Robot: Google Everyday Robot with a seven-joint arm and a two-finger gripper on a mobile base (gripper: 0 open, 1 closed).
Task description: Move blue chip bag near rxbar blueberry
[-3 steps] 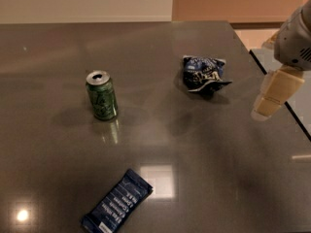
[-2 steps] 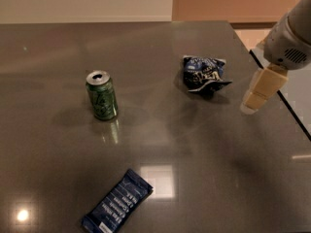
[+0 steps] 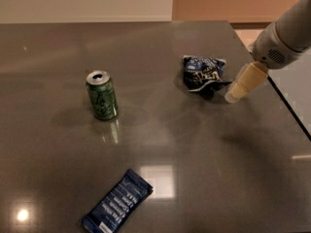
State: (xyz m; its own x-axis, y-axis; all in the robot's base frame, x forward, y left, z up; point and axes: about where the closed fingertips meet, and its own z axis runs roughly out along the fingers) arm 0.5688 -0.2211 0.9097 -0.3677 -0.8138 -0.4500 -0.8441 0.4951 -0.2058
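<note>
The blue chip bag [image 3: 203, 72] lies crumpled on the dark counter [image 3: 194, 154], in the far right part, and the gripper [image 3: 233, 96] hangs just beside its right side, with the pale tip low near the bag's lower right corner; if they touch, I cannot tell. The gripper is released, and it shows cream-coloured under the white arm. The rxbar blueberry [image 3: 116, 203] lies flat at the near edge of the view, left of the middle, turned diagonally, well apart from the bag. A green can [image 3: 102, 95] stands upright on the left, between the two in depth but off to the side; what is inside it is not visible. The right edge of the counter passes close behind the gripper, and a wide bare surface lies between the bag and the bar
</note>
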